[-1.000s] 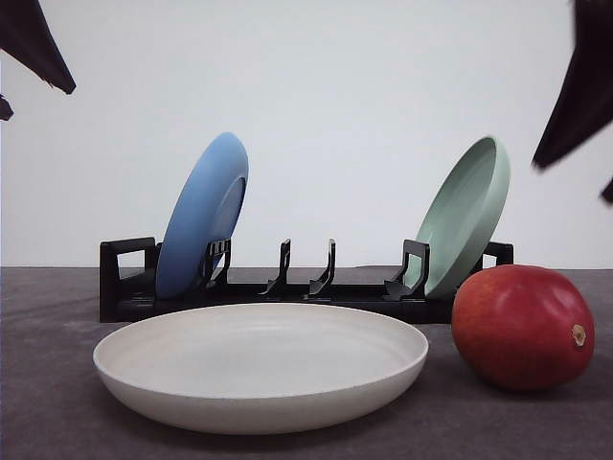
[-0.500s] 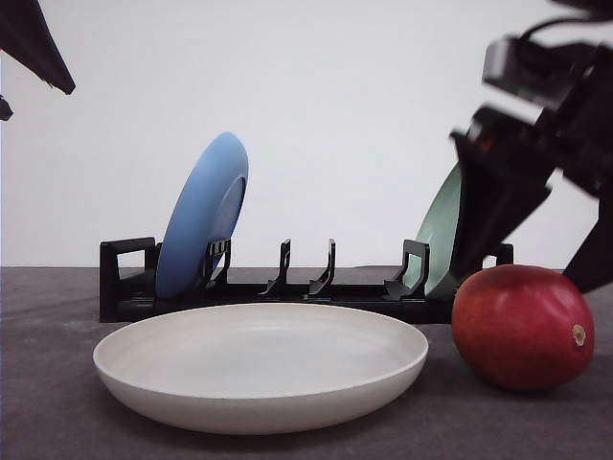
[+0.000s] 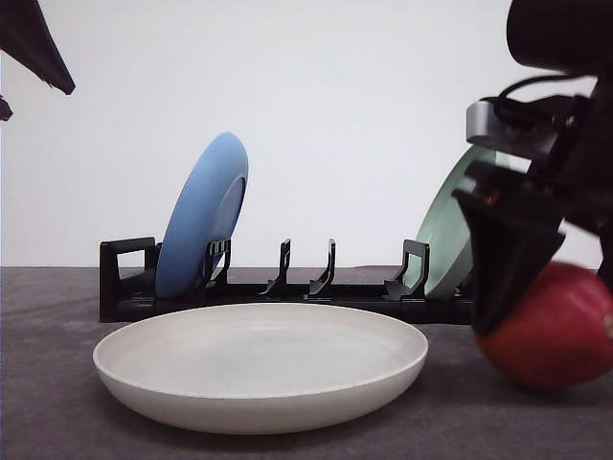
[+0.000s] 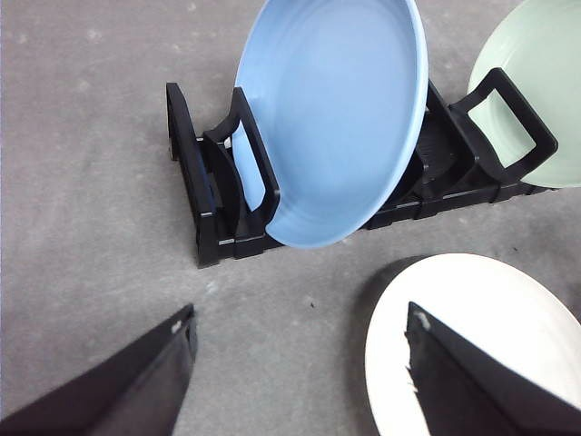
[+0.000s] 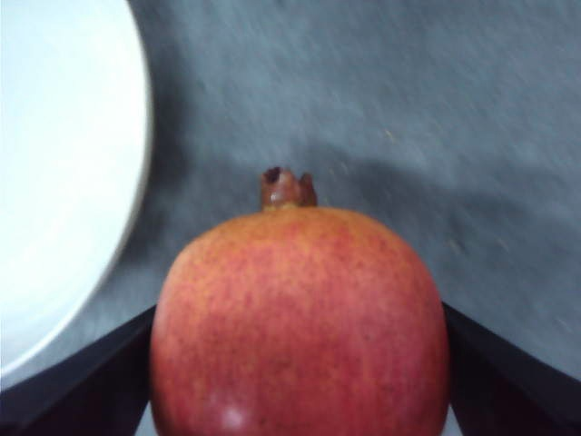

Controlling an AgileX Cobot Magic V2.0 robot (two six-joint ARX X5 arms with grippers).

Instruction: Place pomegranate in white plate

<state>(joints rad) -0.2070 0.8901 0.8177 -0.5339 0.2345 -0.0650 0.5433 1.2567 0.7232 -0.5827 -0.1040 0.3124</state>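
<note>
The red pomegranate [image 3: 565, 335] lies on the grey table right of the white plate [image 3: 259, 369], close to its rim. My right gripper [image 3: 556, 316] has come down over the fruit, and its dark finger [image 3: 503, 259] stands on the side toward the plate. In the right wrist view the pomegranate [image 5: 300, 318] sits between the two spread fingers, crown pointing away, with the white plate [image 5: 54, 182] beside it. I see no firm squeeze. My left gripper [image 4: 300, 363] hovers open and holds nothing, above the table beside the white plate [image 4: 472, 345].
A black dish rack [image 3: 287, 292] stands behind the plate, holding a blue plate [image 3: 201, 216] at its left end and a pale green plate [image 3: 445, 240] at its right end, just behind my right arm. The left arm [image 3: 34, 43] hangs high at the far left.
My right arm dropped from the upper right down onto the pomegranate, its fingers now on either side of it. The fruit has shifted slightly to the right. The left arm stayed still.
</note>
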